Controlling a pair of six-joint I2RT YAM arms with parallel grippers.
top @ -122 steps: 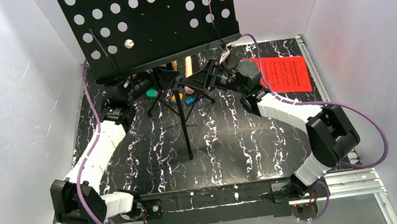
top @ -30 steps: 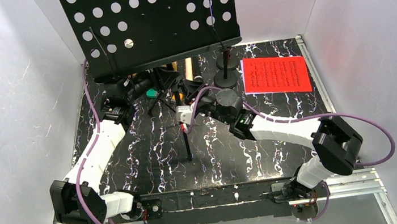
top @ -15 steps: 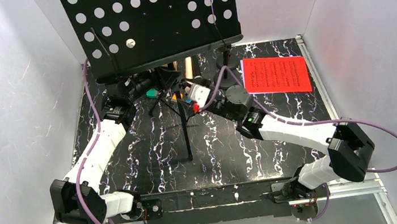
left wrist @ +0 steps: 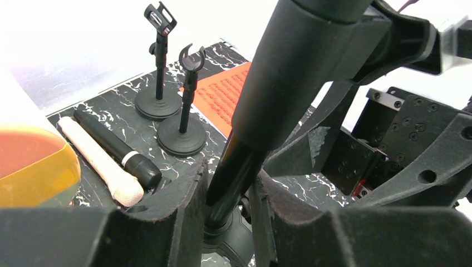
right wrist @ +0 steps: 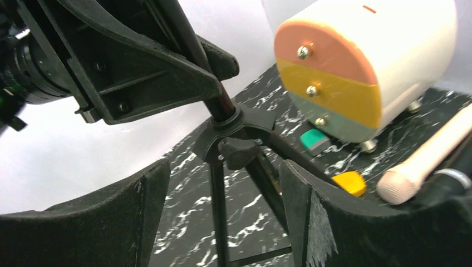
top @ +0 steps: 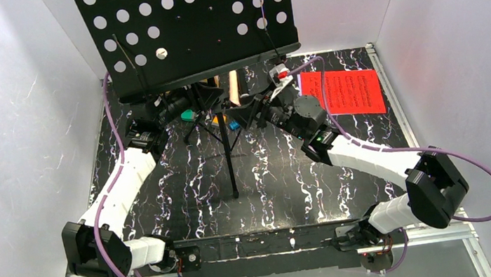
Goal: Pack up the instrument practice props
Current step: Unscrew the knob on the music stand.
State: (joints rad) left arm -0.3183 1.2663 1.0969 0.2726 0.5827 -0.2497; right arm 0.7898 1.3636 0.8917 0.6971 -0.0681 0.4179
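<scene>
Rack pole (left wrist: 278, 83) being clamped by L gripper (left wrist: 228, 186); knob (right wrist: 239, 151) being straddled by R gripper (right wrist: 222, 172), jaws apart. 2 mics (left wrist: 111, 149), 2 holders (left wrist: 181, 133), sheet (top: 346, 91) unpacked.

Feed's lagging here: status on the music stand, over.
Left gripper shut on stand pole. Right gripper open before tripod collar. Microphones and mic holders behind it.

The red sheet-music page (top: 353, 91) has rows of small dark marks, maybe notes or words, but they are too tiny to read.
</scene>
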